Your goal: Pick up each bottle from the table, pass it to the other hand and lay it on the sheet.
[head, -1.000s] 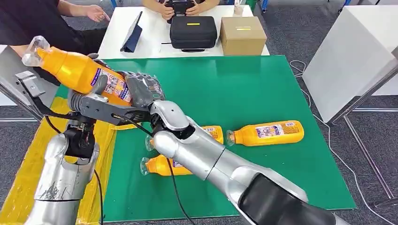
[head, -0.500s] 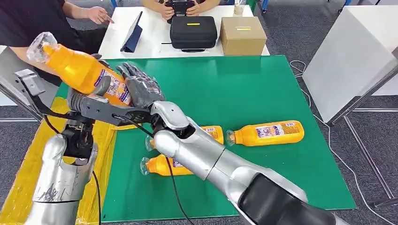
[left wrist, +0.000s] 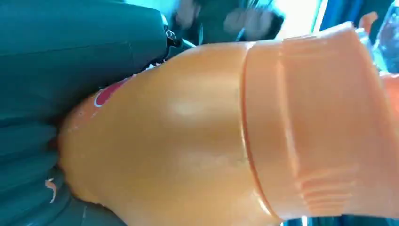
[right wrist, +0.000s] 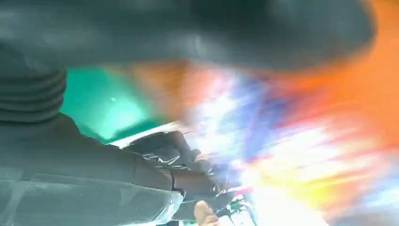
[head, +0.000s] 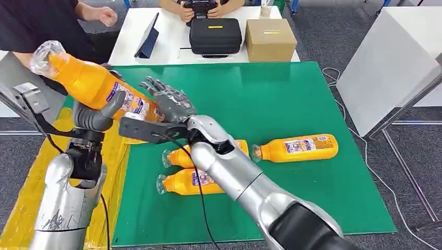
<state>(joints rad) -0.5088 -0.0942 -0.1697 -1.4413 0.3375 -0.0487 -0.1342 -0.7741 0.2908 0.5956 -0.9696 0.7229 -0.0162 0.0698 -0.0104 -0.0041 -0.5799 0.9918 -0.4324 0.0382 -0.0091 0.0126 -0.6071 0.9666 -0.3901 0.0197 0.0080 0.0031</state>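
1. Bottle in grasp: an orange bottle with a printed label, held in the air above the left edge of the green counter, tilted with its clear cap end up and away from the robot.
2. Left robot hand: closed around the lower body of the raised bottle, thumb across the label. In the left wrist view the bottle's orange body lies close against the camera.
3. Right robot hand: fingers spread apart, holding nothing, positioned just beside the base end of the raised bottle. Contact with the bottle cannot be determined. The right wrist view is blurred.
4. Yellow sheet: lies along the left side of the green counter, beneath the left arm.
5. Remaining bottles: three lie on their sides on the green counter. One is at centre right; two others are near each other, partly hidden behind the right forearm.
6. White counter: located beyond the green one. It carries a tablet, a black case and a cardboard box.
7. Persons: one is at the far left; another's hands hold a controller behind the black case.
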